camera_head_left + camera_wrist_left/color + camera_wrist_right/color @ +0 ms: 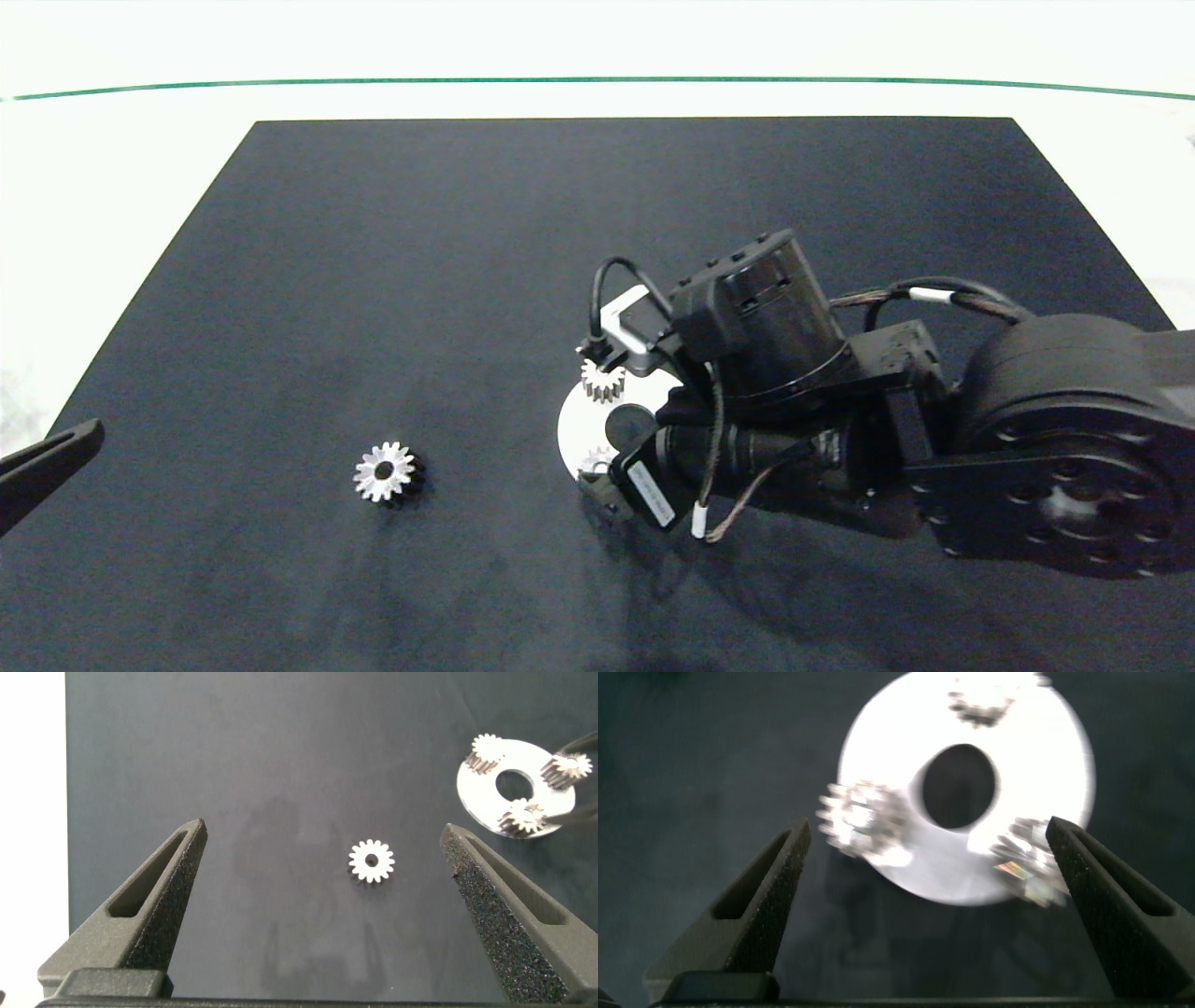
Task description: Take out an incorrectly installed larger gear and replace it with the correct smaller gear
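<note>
Seated with two other gears on the round silver plate (1046,784) right of centre, a gear (861,821), between the spread fingers of the right gripper (938,873); loose gear (384,471) lying left; left gripper (327,882) open, parked far left.

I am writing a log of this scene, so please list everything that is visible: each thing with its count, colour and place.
Mat: one, black, covers most of the white table.
Round plate: one, silver with a dark centre hole, on the mat under the right arm.
Gears on the plate: three, silver, spaced around its rim.
Loose gear: one, silver, lying flat on the mat, apart from the plate.
Green line: one, across the table's far side.
Right gripper: dark fingers open, above the plate.
Left gripper: dark fingers open, at the mat's left edge.
</note>
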{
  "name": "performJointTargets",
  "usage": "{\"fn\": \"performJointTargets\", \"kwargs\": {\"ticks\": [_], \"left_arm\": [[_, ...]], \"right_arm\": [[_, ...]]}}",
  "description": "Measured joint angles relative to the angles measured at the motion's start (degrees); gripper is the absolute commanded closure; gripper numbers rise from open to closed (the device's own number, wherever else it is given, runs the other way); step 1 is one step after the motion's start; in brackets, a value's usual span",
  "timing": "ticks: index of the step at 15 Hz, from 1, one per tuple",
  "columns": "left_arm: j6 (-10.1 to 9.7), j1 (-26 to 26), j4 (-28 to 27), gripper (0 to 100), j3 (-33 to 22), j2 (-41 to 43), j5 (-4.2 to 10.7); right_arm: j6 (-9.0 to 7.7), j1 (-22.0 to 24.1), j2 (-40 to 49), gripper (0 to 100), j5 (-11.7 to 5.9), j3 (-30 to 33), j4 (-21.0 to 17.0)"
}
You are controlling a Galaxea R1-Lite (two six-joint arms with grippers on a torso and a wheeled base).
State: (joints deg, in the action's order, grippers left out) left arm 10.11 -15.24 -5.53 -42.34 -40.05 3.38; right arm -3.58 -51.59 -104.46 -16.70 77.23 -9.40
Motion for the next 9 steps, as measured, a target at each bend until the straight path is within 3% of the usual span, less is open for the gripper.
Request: {"fn": "performJointTargets", "kwargs": {"ticks": [3, 9], "left_arm": [[0.11, 1.6, 0.0, 0, -0.2, 0.5, 0.37], [-0.55, 9.5, 0.0, 0, -0.4, 1.0, 0.50]], "right_arm": [[0.72, 3.8, 6.3, 0, -0.61, -2.9, 0.1], [0.84, 15.8, 20.1, 0, -5.07, -8.3, 1.9]]}}
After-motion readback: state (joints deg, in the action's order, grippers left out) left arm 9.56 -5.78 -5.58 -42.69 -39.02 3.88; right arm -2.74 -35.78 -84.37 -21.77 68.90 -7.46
